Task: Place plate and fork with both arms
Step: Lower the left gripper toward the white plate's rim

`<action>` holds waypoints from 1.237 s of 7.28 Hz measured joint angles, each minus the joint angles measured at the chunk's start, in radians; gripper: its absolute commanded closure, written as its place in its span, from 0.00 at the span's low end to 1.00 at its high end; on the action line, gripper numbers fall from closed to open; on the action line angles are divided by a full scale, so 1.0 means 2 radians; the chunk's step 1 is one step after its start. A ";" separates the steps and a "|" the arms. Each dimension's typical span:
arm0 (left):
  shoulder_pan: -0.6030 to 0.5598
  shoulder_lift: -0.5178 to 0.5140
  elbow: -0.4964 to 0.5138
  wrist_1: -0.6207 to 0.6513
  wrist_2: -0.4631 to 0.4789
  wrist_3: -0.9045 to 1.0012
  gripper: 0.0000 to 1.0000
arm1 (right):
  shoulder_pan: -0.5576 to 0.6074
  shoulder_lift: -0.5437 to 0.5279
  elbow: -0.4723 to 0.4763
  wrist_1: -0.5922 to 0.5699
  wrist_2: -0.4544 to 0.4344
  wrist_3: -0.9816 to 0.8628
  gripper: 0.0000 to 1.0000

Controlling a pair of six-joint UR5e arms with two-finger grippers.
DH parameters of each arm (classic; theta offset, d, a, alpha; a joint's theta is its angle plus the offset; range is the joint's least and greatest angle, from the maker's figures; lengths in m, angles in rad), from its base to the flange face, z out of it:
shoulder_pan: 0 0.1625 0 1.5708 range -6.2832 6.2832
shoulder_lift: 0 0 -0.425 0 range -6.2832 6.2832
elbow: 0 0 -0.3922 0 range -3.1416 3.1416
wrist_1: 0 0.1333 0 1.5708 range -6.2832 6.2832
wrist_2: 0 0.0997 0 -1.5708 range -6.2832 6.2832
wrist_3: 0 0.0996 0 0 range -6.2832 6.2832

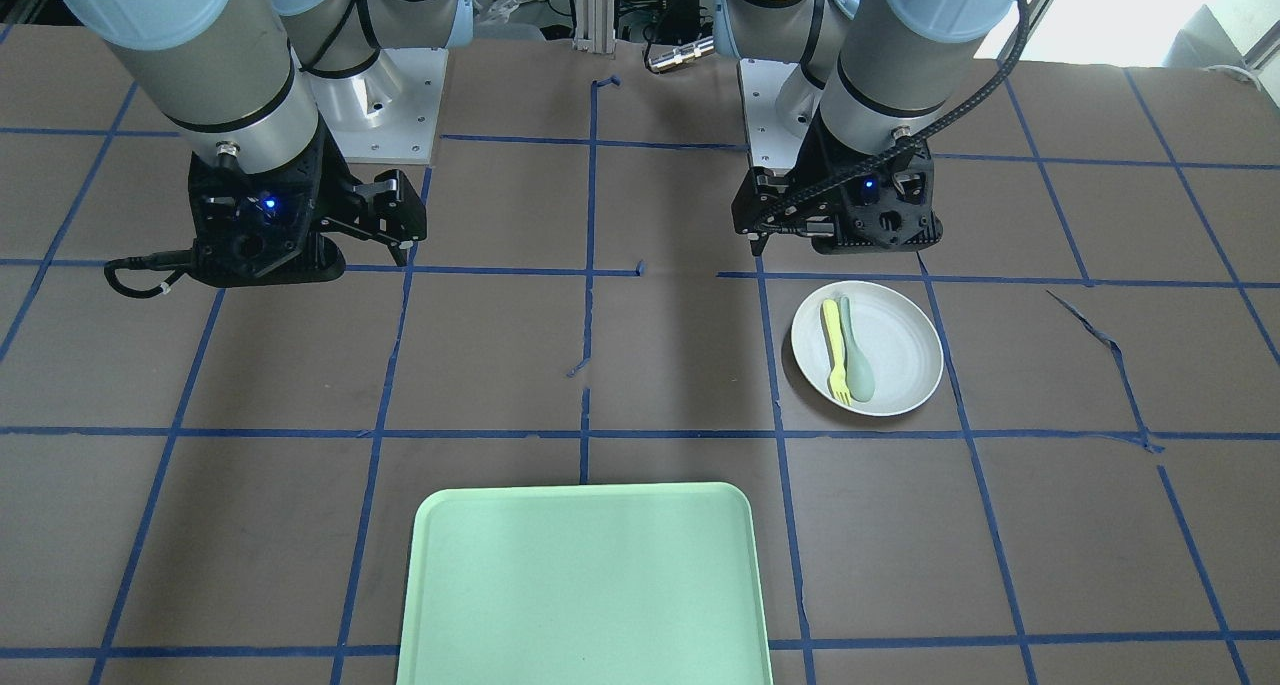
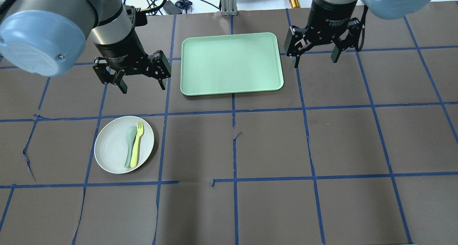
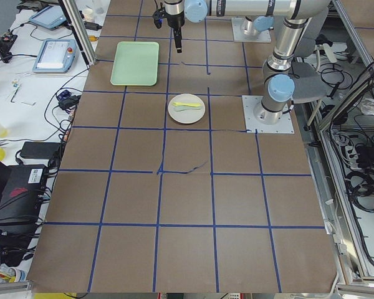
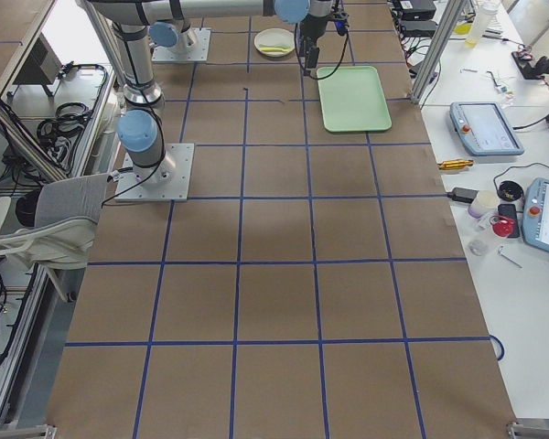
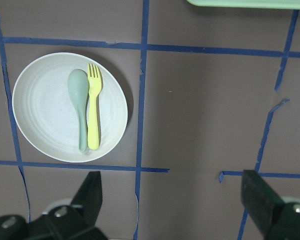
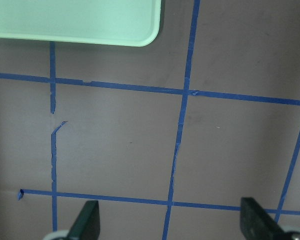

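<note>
The white plate (image 2: 113, 157) lies on the brown table, on the left in the overhead view. On it lie the pale-yellow fork (image 2: 137, 145) and a grey-green spoon (image 2: 129, 145), side by side. The left wrist view shows the plate (image 5: 45, 120) and fork (image 5: 93, 110) from above. My left gripper (image 2: 143, 87) is open and empty, hovering beyond the plate, toward the tray. My right gripper (image 2: 315, 60) is open and empty, hovering to the right of the tray. In the front-facing view the plate (image 1: 900, 350) sits just in front of the left gripper (image 1: 800, 240).
A mint-green rectangular tray (image 2: 230, 62) lies at the table's far middle, between the two grippers; its corner shows in the right wrist view (image 6: 75, 20). Blue tape lines grid the brown table cover. Cables and devices lie beyond the far edge.
</note>
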 measured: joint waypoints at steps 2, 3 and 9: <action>-0.002 0.001 0.001 0.000 0.001 -0.005 0.00 | 0.000 0.000 0.000 0.000 0.000 0.000 0.00; -0.003 0.003 0.003 0.000 0.001 -0.005 0.00 | -0.001 0.000 -0.003 -0.002 0.000 -0.001 0.00; -0.006 -0.005 -0.001 0.013 0.001 -0.007 0.00 | -0.005 0.004 -0.005 -0.005 0.000 -0.002 0.00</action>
